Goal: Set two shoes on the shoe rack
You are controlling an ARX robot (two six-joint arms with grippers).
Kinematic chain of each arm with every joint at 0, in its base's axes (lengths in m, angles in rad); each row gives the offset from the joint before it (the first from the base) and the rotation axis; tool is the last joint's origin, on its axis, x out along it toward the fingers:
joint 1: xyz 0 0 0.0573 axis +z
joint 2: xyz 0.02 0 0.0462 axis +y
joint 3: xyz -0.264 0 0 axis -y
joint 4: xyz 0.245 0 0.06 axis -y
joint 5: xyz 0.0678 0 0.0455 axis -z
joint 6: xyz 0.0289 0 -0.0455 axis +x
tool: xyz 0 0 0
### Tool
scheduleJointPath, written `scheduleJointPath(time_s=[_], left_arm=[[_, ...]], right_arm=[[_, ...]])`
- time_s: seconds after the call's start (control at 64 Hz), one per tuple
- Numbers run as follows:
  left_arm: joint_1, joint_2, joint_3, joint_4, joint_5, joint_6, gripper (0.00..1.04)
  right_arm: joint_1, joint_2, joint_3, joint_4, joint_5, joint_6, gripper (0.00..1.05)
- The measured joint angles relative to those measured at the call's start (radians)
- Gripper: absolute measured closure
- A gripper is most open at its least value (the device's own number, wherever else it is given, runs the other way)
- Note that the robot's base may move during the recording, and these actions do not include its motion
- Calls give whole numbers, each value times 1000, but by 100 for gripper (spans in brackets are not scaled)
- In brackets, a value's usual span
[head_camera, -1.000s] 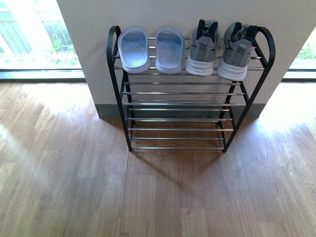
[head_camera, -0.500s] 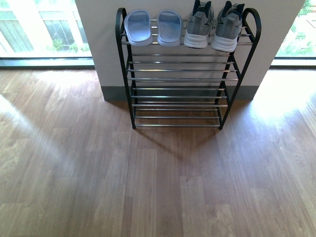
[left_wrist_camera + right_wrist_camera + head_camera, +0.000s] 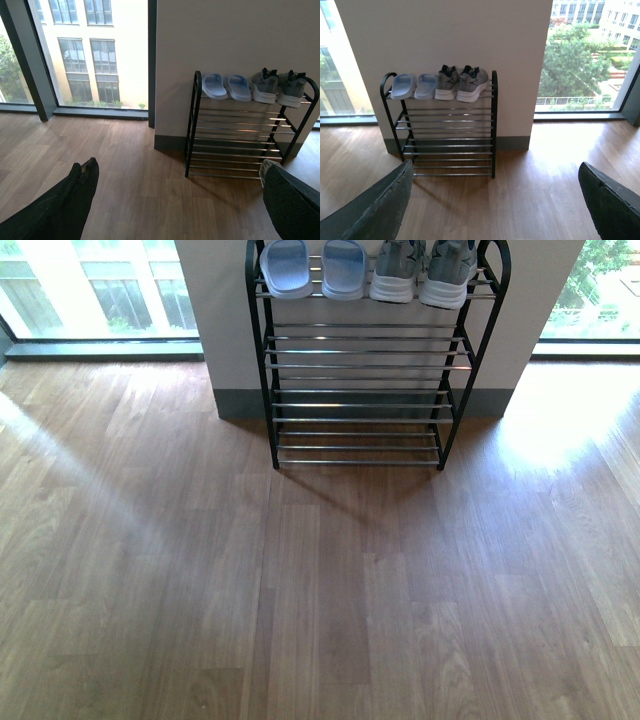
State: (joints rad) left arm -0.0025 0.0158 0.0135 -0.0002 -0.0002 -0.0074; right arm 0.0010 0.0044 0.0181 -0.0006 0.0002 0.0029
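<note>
Front view looks down on a black-framed metal shoe rack (image 3: pixel 360 370) with tiers of thin silver rods, standing on the wood-plank floor (image 3: pixel 320 590) against a pale wall (image 3: pixel 225 320). On the rack's top tier, going from its left end, sit the pair of pale blue rubber slide sandals (image 3: pixel 305 268) side by side, then just beside them the pair of grey knit sneakers with white soles (image 3: pixel 425 272) up to the rack's right end. The three lower tiers hold nothing. Neither arm appears in this view.

From the left wrist camera, the rack (image 3: pixel 240 135) stands well apart from the left gripper (image 3: pixel 175 200), whose two dark fingers (image 3: pixel 65 205) are spread wide with nothing between them. From the right wrist camera, the right gripper (image 3: pixel 495 200) likewise has its dark fingers (image 3: pixel 375 210) set far apart and empty, the rack (image 3: pixel 445 130) well beyond them with all four shoes on its top tier.
</note>
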Motion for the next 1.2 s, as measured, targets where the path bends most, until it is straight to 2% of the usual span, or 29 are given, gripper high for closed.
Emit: scheduleJointPath(time_s=[1.203], left_arm=[[0,0,0,0,0,0,9]], right_arm=[[0,-2,0,0,0,0,9]])
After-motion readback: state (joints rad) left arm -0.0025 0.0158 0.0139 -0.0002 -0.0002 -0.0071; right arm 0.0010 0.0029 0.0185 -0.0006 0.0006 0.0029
